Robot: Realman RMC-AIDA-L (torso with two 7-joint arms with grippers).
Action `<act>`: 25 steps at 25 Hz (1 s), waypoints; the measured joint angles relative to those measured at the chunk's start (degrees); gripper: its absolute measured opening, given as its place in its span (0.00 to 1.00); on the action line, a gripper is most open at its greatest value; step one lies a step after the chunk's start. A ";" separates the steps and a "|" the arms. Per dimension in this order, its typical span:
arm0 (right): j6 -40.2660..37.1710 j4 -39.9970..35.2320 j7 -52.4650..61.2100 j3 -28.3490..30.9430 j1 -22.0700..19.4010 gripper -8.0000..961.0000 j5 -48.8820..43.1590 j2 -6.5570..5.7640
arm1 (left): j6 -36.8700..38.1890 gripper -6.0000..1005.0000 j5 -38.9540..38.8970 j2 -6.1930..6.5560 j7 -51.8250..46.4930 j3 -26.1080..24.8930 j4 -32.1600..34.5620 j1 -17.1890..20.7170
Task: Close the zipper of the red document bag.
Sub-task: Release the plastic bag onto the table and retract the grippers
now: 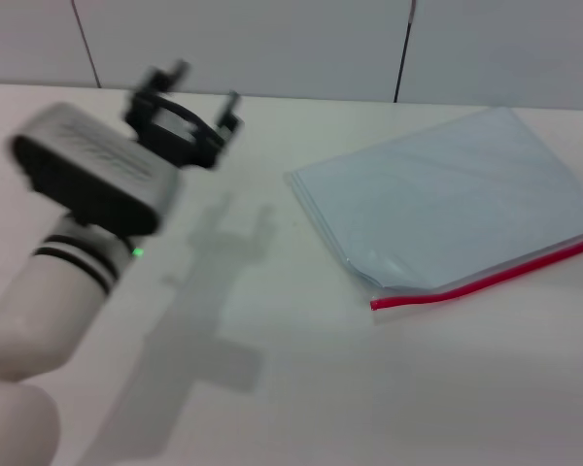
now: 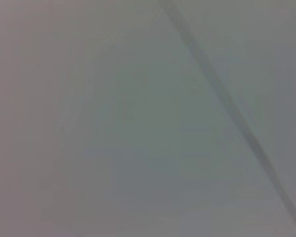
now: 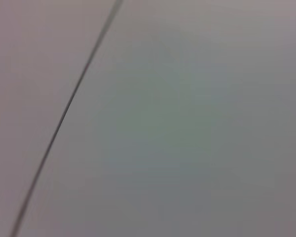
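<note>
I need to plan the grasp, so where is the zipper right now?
In the head view the zipper runs along the near edge of the red document bag, on the table's right side, far from the left gripper.

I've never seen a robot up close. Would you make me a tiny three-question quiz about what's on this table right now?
1. True or false: the left pincer is touching the bag.
2. Which edge of the bag carries the red zipper? A) the edge nearest the robot B) the edge nearest the wall C) both short edges
3. Fill in: the left pincer's fingers stand ____ and hold nothing.

Key
1. False. It hangs over bare table, well to the bag's left.
2. A.
3. Open.
</note>
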 joint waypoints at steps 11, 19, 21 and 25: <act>-9.14 1.05 23.33 0.45 -2.06 0.94 0.19 0.17 | -33.49 0.89 -0.14 -0.84 -27.11 0.30 -22.40 -3.06; -6.54 3.30 21.98 5.03 -3.78 0.94 0.43 0.62 | -37.08 0.89 -4.19 -0.82 -37.90 0.34 -30.10 -5.08; -6.76 3.69 21.96 5.18 -3.90 0.94 0.43 0.57 | -37.17 0.89 -4.58 -0.83 -37.93 0.41 -30.73 -5.35; -6.64 3.74 21.96 5.21 -3.92 0.94 0.43 0.48 | -37.18 0.89 -4.37 -0.85 -37.89 0.69 -30.99 -5.75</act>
